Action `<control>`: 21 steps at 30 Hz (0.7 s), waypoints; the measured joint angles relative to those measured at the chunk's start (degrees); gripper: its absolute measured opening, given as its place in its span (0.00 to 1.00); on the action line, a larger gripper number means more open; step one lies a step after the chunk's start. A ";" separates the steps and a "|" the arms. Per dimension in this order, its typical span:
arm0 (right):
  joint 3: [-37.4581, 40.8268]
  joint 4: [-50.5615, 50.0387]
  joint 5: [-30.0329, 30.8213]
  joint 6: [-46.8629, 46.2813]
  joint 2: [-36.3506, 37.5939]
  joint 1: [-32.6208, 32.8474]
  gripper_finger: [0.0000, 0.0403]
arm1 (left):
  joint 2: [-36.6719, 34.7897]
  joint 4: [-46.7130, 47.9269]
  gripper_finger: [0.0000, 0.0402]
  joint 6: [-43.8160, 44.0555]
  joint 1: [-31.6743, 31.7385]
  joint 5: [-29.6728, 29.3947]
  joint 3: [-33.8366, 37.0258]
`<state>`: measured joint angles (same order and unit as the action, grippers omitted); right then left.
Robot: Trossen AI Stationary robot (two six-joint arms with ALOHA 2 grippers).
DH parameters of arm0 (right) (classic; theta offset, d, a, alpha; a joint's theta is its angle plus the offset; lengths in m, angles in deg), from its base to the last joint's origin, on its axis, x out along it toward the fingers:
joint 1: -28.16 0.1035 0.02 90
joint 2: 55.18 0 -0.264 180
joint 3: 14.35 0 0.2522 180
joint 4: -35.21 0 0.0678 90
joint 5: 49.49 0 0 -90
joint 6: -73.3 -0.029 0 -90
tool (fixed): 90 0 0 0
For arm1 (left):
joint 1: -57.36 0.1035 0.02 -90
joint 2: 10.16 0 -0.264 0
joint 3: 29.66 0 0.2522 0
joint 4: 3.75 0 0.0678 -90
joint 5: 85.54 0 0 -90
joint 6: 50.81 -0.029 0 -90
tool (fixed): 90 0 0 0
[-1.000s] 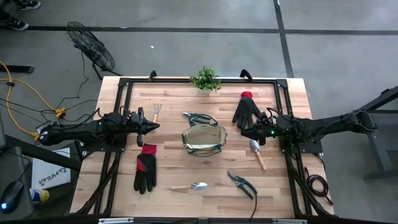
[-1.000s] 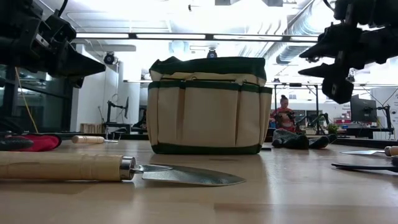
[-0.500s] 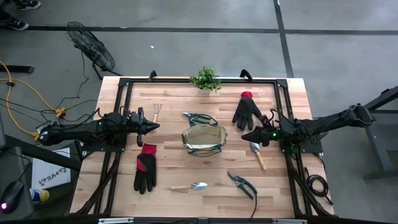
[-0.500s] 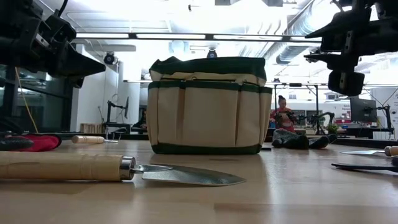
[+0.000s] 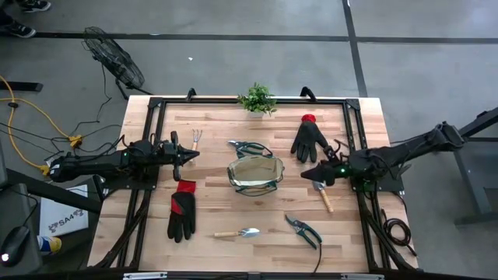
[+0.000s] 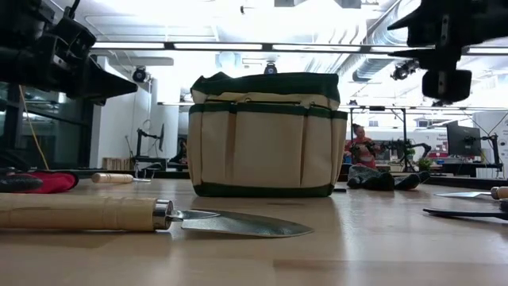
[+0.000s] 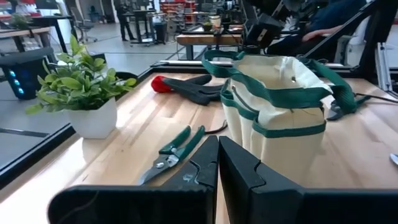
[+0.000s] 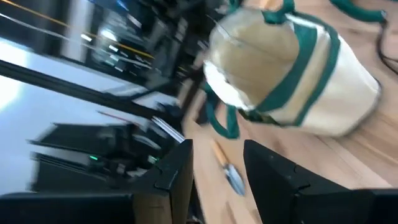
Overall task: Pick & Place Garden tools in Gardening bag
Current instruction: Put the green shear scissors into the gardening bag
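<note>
The olive-khaki gardening bag (image 5: 255, 176) stands upright at the table's middle, its mouth open. My left gripper (image 5: 194, 154) is shut and empty, hovering left of the bag, just behind the left glove's red cuff (image 5: 185, 187). My right gripper (image 5: 307, 174) is open and empty, in the air right of the bag, pointing at it (image 8: 292, 68). A second glove (image 5: 309, 138) lies at the far right. Trowels lie at the near middle (image 5: 238, 232) and right (image 5: 322, 192). A small rake (image 5: 197, 138) and green-handled shears (image 5: 249, 147) lie behind the bag, and pruners (image 5: 303, 229) lie at the near right.
A small potted plant (image 5: 257, 99) stands at the table's far edge, behind the bag. A black frame (image 5: 156, 105) runs around the tabletop. In the low view a wooden-handled trowel (image 6: 151, 216) lies close in front of the bag (image 6: 266, 135).
My right gripper has risen and shifted slightly toward the table's near edge, staying right of the bag. The tools and the bag have stayed where they were.
</note>
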<state>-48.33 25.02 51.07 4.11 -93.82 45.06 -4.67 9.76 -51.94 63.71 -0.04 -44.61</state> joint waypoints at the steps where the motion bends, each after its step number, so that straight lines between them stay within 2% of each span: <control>1: -2.02 -2.88 0.01 -0.05 -1.24 0.39 0.33 | 0.00 0.02 0.03 -0.02 0.00 0.18 -0.02; 6: -10.98 -16.15 -0.08 -3.59 -7.70 2.19 0.33 | 0.00 0.07 0.03 0.04 0.00 0.27 -0.02; 10: -15.67 -22.93 -0.57 -7.43 -12.10 4.19 0.33 | -0.01 0.09 0.03 0.04 0.00 0.30 -0.02; 14: -18.27 -26.45 -2.57 -13.05 -15.99 6.13 0.33 | 0.00 0.15 0.03 0.06 0.00 0.39 -0.02; 21: -18.82 -27.46 -10.24 -25.33 -23.29 9.73 0.33 | 0.00 0.20 0.03 0.07 0.00 0.49 -0.02</control>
<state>-67.15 -2.44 40.83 -21.22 -117.11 54.80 -4.67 9.95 -51.87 63.71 0.45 -44.63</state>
